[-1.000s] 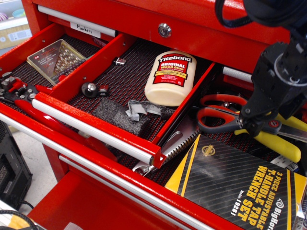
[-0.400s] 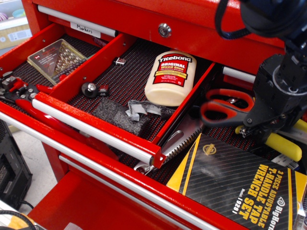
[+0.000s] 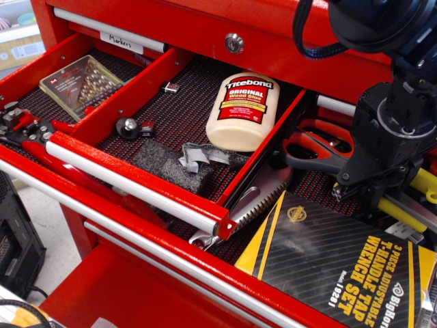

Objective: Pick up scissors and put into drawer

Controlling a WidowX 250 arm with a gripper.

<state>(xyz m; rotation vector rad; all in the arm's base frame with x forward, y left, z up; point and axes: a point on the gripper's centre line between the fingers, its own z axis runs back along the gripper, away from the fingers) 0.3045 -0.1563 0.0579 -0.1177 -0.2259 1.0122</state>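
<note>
Scissors (image 3: 315, 145) betw. glue bottle (image 3: 243, 111), claw (image 3: 355, 186)

Single arm enters from upper right corner, black cabling looped at its top. Dark wrist housing angled downward and left. Gripper (image 3: 355, 179) low at right edge, jaws clamped on the scissors (image 3: 315, 147), handles projecting left, lifted off the liner.

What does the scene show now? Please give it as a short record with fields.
gripper: shut on the scissors near the blades
scissors: lifted, handles toward the partitioned drawer
drawer: open, red partition lengthwise
right compartment: glue bottle, dark foam block
lower drawer: wrench set box, saw
task state: scissors not yet put down
</note>
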